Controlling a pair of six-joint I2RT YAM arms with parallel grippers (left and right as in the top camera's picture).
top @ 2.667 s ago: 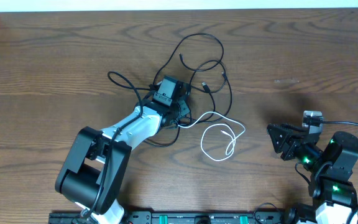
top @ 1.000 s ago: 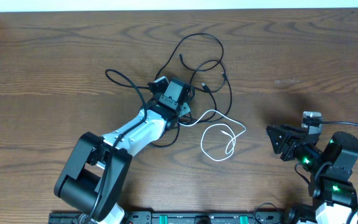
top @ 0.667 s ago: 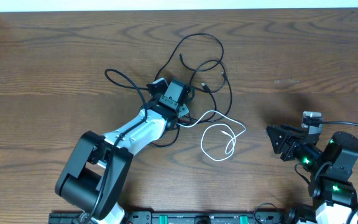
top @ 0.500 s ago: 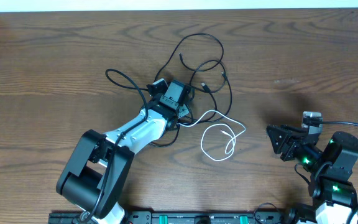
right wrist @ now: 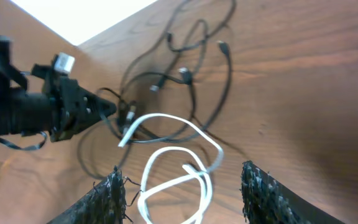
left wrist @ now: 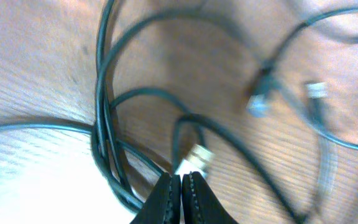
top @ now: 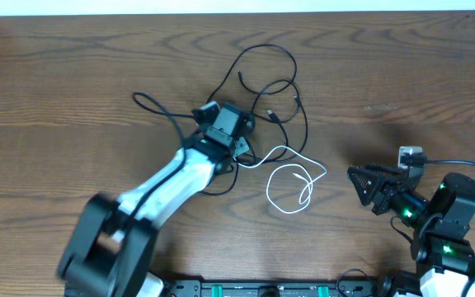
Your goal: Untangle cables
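Where the left gripper [left wrist: 180, 180], jaws closed to a sliver and holding nothing, sits amid the cables [top: 283, 111] tangled on the table [top: 72, 66], best handling is a slow outward draw, plugs [left wrist: 258, 106] watched for snags, with the right gripper [right wrist: 185, 190], agape and empty, free to pin the white cable [top: 291, 186].

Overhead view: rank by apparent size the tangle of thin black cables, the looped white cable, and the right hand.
Largest: the tangle of thin black cables, widest spread.
Next: the right hand, though it may sit nearer the camera, so this one is less sure.
Smallest: the looped white cable.
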